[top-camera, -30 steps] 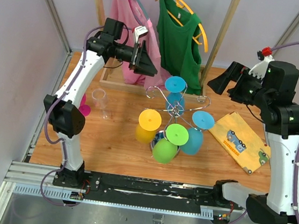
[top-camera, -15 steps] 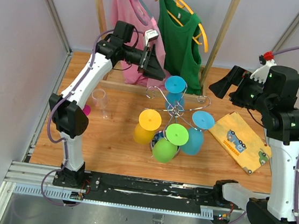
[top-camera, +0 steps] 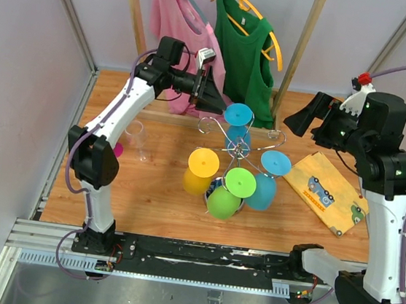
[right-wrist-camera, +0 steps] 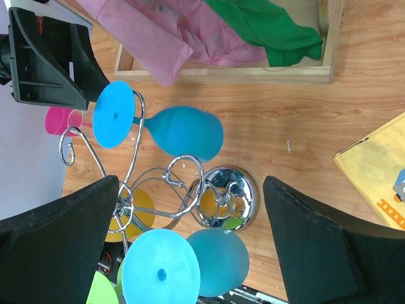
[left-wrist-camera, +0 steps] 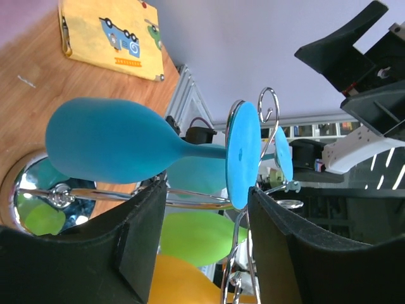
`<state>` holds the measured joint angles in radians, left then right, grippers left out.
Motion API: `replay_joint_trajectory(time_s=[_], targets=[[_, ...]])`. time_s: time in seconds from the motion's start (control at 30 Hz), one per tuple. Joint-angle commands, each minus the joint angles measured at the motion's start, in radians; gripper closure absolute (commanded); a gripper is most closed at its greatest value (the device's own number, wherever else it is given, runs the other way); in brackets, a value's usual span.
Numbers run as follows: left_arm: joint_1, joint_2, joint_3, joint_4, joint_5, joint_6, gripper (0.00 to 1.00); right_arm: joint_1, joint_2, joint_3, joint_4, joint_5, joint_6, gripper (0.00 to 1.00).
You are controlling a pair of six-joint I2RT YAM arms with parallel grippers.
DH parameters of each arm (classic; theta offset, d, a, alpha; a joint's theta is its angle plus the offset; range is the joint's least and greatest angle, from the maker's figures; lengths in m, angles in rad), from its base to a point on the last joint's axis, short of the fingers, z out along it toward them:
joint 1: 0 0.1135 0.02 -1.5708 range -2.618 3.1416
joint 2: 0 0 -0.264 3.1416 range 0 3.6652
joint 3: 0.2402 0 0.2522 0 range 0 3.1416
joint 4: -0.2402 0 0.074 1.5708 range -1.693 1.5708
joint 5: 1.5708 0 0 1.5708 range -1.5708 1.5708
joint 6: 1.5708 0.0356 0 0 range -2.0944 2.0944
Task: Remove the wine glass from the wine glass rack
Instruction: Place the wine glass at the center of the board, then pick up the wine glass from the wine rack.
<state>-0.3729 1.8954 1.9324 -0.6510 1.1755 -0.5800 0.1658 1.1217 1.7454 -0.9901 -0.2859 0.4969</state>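
The chrome wine glass rack stands mid-table with several coloured glasses hanging upside down from it. The blue wine glass hangs on the far arm. My left gripper is open right beside that glass's foot. In the left wrist view the blue foot disc and stem lie between my open jaws, the disc close to the right finger, the bowl beyond. My right gripper is open and empty, above and right of the rack; its view looks down on the mirror base.
Yellow, green and light blue glasses hang on the nearer arms. A wooden clothes rail with a pink shirt and a green top stands behind. A clear glass and pink cup stand left; a folded yellow cloth lies right.
My left gripper has moved slightly right, closer to the blue glass's foot. The right arm has shifted only slightly.
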Motion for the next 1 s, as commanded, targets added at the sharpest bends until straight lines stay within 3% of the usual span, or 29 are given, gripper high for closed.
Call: replay_joint_trajectory(time_s=[0.0, 0.77, 0.97], targets=[[-0.017, -0.064, -0.024, 0.122, 0.025, -0.103, 0.42, -0.019, -0.023, -0.013, -0.006, 0.013, -0.003, 0.02], [-0.037, -0.098, -0.099, 0.177, 0.044, -0.145, 0.48, -0.019, -0.038, -0.019, -0.007, 0.013, -0.001, 0.01], [-0.041, -0.096, -0.097, 0.185, 0.048, -0.154, 0.57, -0.018, -0.039, -0.023, -0.006, 0.011, -0.003, 0.01]])
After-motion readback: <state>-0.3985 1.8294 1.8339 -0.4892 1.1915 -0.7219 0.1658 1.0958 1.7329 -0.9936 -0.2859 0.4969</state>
